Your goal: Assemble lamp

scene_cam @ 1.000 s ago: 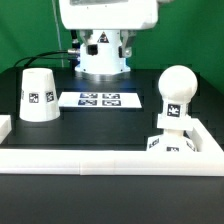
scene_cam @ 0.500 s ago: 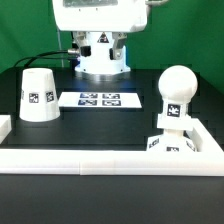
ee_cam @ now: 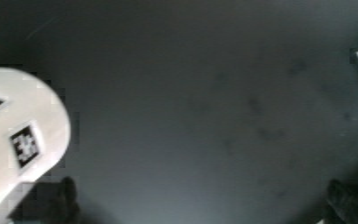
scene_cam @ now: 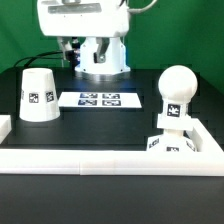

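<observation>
On the black table [scene_cam: 100, 125], the shade [scene_cam: 38, 94] stands on its wide end at the exterior view's left, with the marker board [scene_cam: 100, 99] just beside it. Bulb [scene_cam: 176, 95] stands upright on the base [scene_cam: 172, 142] at the right, against the near white rail [scene_cam: 110, 161]. High at the far side, the tool [ee_cam: 208, 200] holds nothing, its dark fingertips [ee_cam: 48, 200] spread wide.
</observation>
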`<state>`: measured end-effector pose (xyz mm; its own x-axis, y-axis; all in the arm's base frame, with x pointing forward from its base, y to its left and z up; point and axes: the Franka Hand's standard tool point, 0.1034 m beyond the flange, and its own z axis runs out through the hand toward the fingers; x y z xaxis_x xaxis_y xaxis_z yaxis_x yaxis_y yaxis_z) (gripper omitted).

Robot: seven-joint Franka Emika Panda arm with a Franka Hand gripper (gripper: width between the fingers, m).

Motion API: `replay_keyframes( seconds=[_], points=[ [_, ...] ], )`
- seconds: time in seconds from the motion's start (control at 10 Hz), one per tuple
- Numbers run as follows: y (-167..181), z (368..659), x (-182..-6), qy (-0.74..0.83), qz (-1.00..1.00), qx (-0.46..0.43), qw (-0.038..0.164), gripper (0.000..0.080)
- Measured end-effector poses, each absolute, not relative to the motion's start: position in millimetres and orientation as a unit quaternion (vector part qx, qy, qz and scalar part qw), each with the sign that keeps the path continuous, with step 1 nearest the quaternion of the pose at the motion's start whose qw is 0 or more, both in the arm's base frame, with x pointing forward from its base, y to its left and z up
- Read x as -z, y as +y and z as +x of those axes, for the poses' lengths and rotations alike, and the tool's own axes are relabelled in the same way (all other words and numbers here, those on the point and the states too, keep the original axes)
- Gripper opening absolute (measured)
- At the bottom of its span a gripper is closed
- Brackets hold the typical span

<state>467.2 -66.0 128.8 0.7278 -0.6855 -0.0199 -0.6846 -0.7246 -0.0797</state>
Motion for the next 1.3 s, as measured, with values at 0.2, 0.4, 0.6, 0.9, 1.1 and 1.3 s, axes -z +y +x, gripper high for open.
replay_keyframes(
  seconds=[0.2, 0.4, 0.6, 0.9, 1.1, 1.3],
  points=[
    [-86, 459, -125.2, 0.341, -0.939, 0.010, 0.036, 0.0698],
    [-88, 458, -124.0, 0.334, -0.942, 0.012, 0.034, 0.0698],
    [-88, 458, -123.4, 0.334, -0.942, 0.011, 0.034, 0.0698],
    [-97, 450, -116.7, 0.301, -0.953, 0.016, 0.028, 0.0698],
    [-108, 438, -110.1, 0.283, -0.959, 0.018, 0.022, 0.0698],
    [-116, 433, -106.6, 0.264, -0.964, 0.021, 0.018, 0.0698]
  ],
)
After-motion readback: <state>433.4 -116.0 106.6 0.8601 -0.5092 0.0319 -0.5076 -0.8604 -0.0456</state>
